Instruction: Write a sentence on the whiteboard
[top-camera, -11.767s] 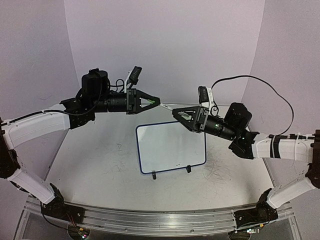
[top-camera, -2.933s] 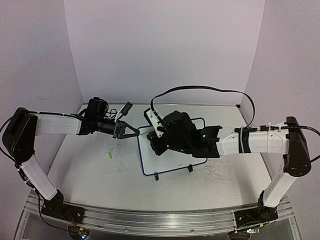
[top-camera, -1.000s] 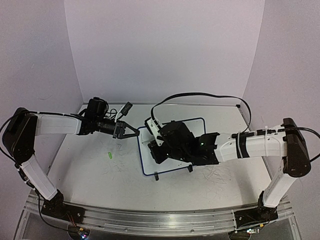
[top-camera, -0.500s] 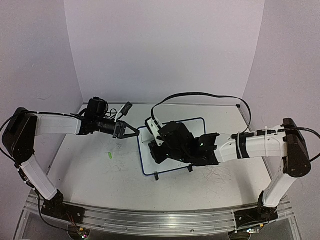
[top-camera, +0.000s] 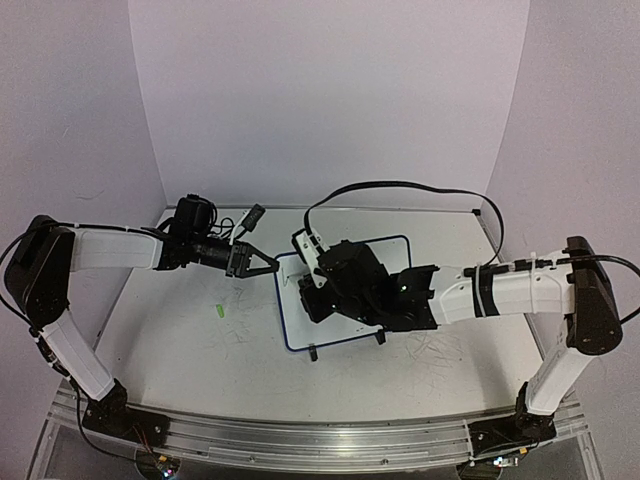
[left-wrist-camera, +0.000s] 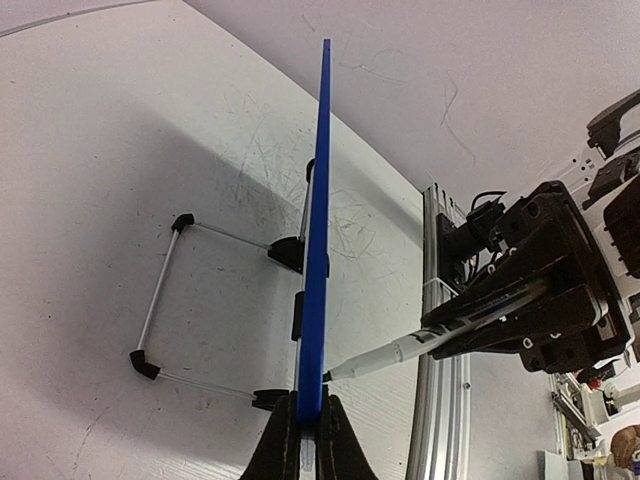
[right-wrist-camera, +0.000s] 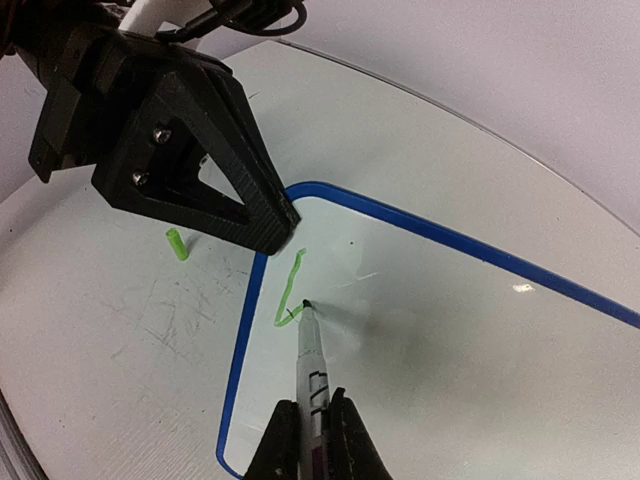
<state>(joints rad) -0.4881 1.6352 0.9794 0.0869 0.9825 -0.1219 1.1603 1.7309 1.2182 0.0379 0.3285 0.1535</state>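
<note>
The whiteboard (top-camera: 300, 328) stands tilted at mid-table on its black feet; its blue rim (left-wrist-camera: 318, 200) shows edge-on in the left wrist view. My left gripper (left-wrist-camera: 308, 425) is shut on the board's upper left corner (right-wrist-camera: 285, 225). My right gripper (right-wrist-camera: 312, 415) is shut on a white marker (right-wrist-camera: 311, 350) whose tip touches the board surface (right-wrist-camera: 460, 340). Of the sentence, only one short green hooked stroke (right-wrist-camera: 290, 285) shows beside the tip. In the top view the right wrist (top-camera: 345, 280) hides most of the board.
A small green marker cap (top-camera: 219, 310) lies on the scuffed tabletop left of the board. The board's wire stand (left-wrist-camera: 160, 300) reaches out behind it. An aluminium rail (top-camera: 300, 435) runs along the near edge; a black cable (top-camera: 400, 190) arcs over the back.
Earlier both arms hung raised above the board. Now the left one grips its corner and the cap lies on the table. Over the last second the right wrist has shifted slightly, with the marker on the board.
</note>
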